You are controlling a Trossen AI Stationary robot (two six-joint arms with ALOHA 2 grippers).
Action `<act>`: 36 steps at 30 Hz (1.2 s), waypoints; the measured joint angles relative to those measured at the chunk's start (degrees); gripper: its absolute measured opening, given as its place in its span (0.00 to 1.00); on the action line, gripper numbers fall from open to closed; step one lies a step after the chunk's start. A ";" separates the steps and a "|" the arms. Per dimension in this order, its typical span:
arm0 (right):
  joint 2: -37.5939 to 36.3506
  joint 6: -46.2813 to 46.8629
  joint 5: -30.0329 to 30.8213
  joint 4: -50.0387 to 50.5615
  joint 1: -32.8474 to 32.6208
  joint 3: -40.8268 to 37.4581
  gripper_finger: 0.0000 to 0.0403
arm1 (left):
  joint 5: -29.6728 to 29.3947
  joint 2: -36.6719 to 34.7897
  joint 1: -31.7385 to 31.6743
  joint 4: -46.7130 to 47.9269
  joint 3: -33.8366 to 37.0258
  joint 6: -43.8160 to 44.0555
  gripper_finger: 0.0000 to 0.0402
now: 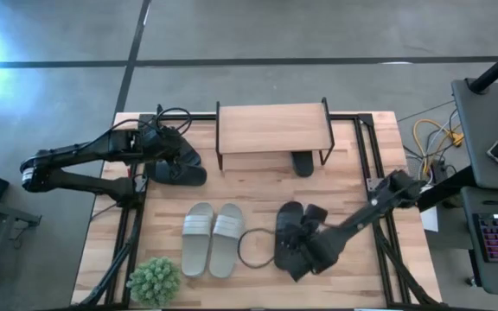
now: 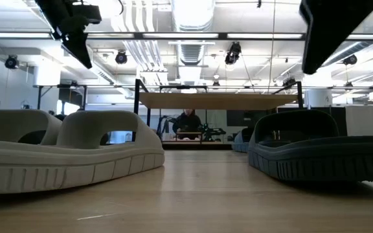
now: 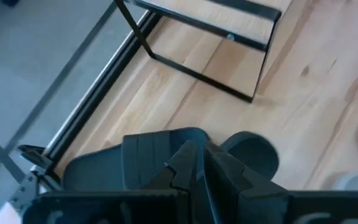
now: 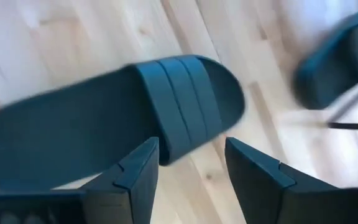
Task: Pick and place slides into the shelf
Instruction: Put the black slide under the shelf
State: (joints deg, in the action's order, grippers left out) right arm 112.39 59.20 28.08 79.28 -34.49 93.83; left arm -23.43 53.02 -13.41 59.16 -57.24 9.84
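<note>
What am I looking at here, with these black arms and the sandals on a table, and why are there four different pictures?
Two robot arms work at a wooden table. One picture looks down from overhead, one looks level across the tabletop, and two come from cameras on the wrists. On the table sit a small shelf, a pale pair of slides, a little green plant and black slides. One black slide lies partly under the shelf. The left gripper is shut and empty above a black slide beside the shelf. The right gripper is open just above another black slide.
</note>
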 joint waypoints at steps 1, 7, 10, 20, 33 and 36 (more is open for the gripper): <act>1.32 0.28 -0.02 1.17 -0.11 0.94 0.44 | -0.10 -0.34 0.00 0.10 0.28 -0.19 0.04; 7.59 -0.40 -3.88 1.04 0.18 5.53 0.46 | -0.46 -2.87 0.02 0.23 3.53 -0.16 0.04; 9.81 -1.26 -3.39 0.99 0.54 7.33 0.46 | -0.47 -4.31 0.02 0.28 5.30 0.14 0.04; 13.45 -3.20 1.14 1.35 4.88 4.06 0.45 | -0.44 -7.19 0.02 0.11 7.02 0.25 0.04; 10.94 -14.69 7.29 -3.12 12.87 -3.46 0.04 | -0.44 -7.27 0.02 -0.04 6.98 0.27 0.04; 8.12 -20.59 11.71 -6.04 13.91 -3.38 0.03 | -0.46 -7.28 0.02 -0.07 6.98 0.27 0.04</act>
State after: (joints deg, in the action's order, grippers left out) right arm 120.51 38.61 39.79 73.24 -20.58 90.45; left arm -23.90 45.74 -13.39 59.08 -50.26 10.11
